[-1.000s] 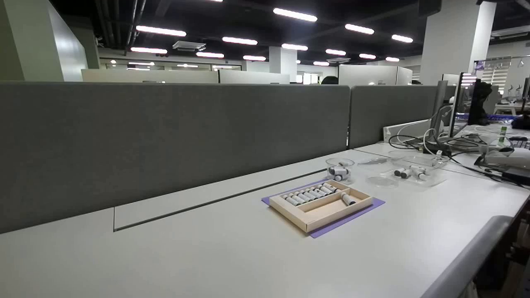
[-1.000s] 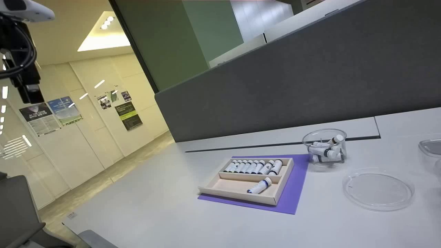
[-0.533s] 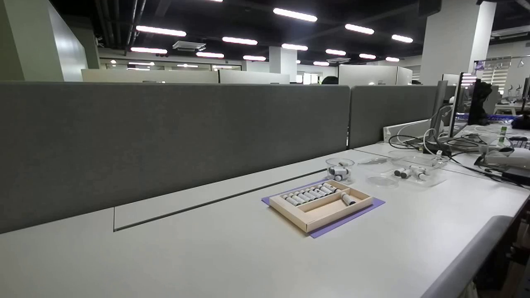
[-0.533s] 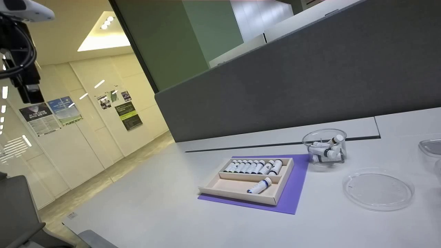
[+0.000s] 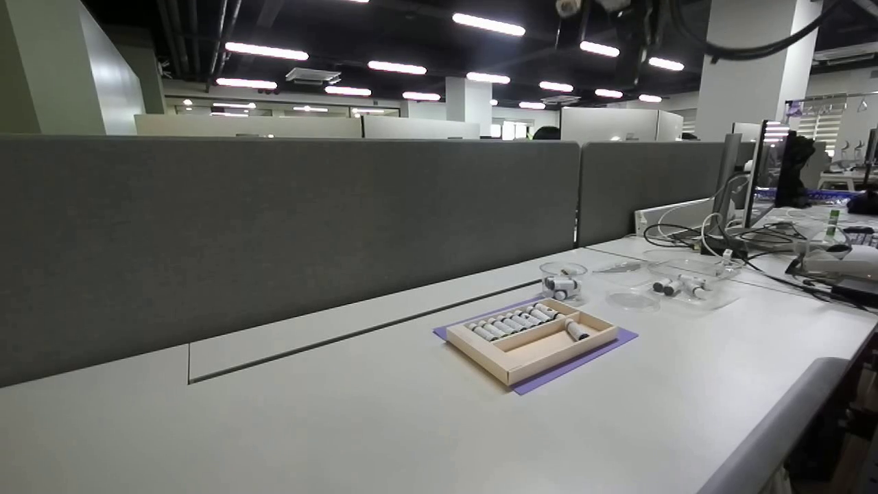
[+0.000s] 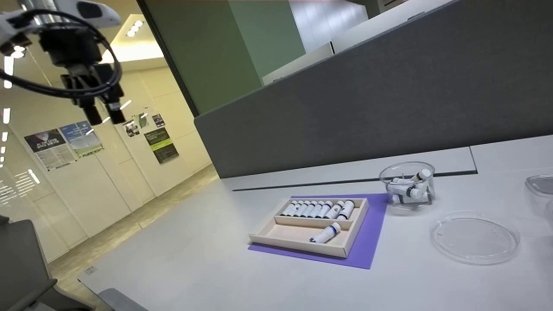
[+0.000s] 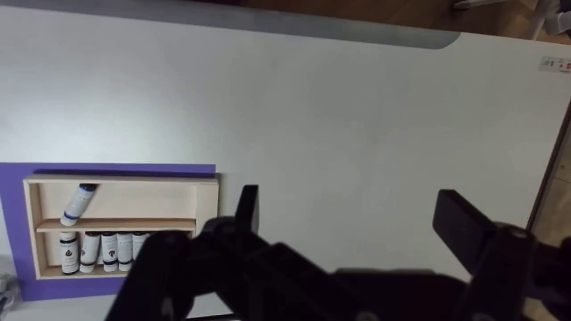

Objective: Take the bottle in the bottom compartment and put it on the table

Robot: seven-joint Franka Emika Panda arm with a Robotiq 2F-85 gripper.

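Spread wide, the gripper [image 7: 348, 199] hangs high above the table [image 6: 181, 255]. The bottle [image 6: 325, 233], white with blue bands, lies slantwise in the wooden tray [image 6: 298, 245], in the compartment [image 6: 289, 231] facing the table's grey-trimmed edge [image 7: 267, 23]. Walls [image 6: 357, 229] and divider [image 7: 134, 224] hem it in; beyond, toward the partition [image 6: 367, 108], lie more bottles [image 6: 322, 210]. A glass beaker [image 6: 407, 163] stands near a corner of the purple sheet [image 6: 366, 242].

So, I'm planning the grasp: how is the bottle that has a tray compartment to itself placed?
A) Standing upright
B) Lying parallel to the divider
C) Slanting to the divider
C: the wrist view shows the bottle on its side, running at an angle from the divider toward the tray's outer wall.
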